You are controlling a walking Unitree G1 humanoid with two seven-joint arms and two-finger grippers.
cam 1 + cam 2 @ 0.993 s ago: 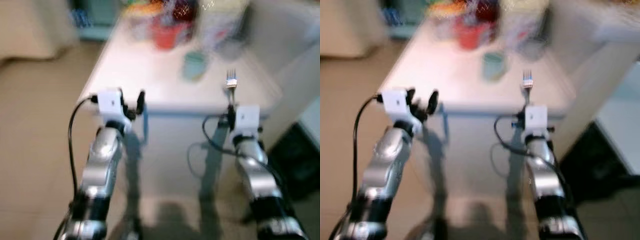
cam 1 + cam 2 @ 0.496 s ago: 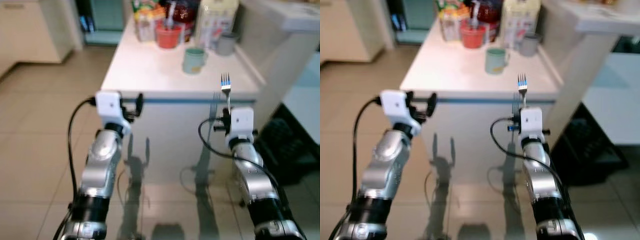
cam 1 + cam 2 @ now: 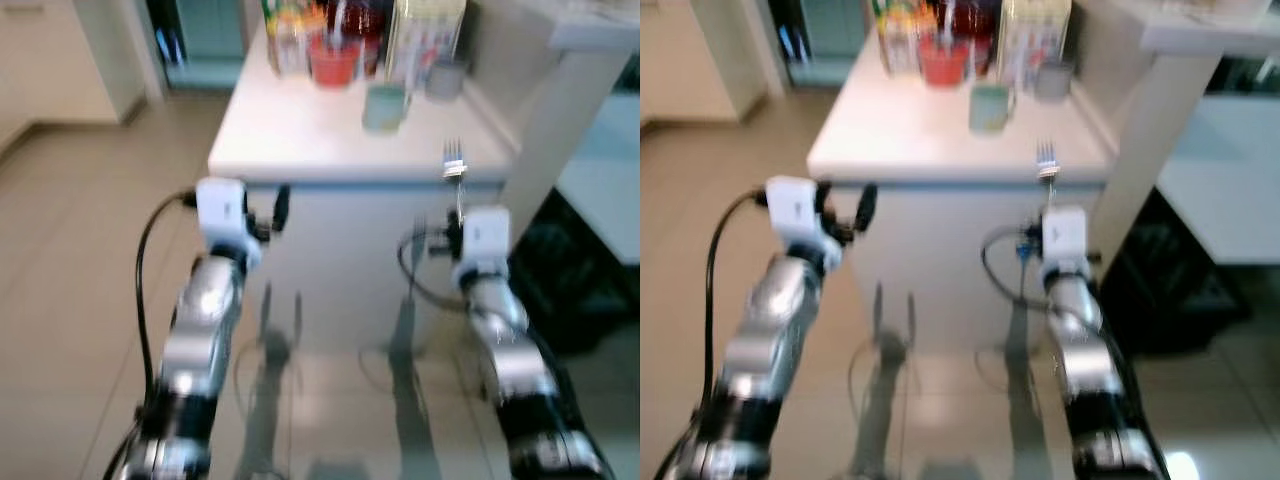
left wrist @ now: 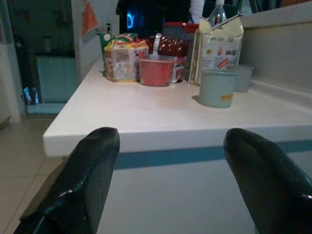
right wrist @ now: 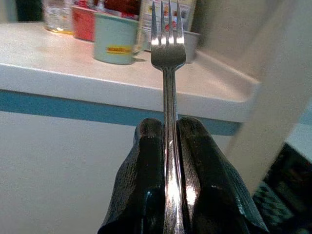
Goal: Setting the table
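Observation:
A white table with a blue stripe under its edge stands just ahead of both arms. My right gripper is shut on the handle of a silver fork, held level with the tines forward, just short of the table's front right edge. My left gripper is open and holds nothing. It sits level with the table's front edge, near its left corner. A pale green mug stands on the table beyond the fork.
A red bowl, snack packets, a carton and a grey cup crowd the table's far end. A white wall rises at the table's right, with a dark crate on the tiled floor below it.
The whole picture has shifted and blurred, so the camera has moved; the table sits slightly higher and farther off. Both arms have moved too, with the fork still gripped.

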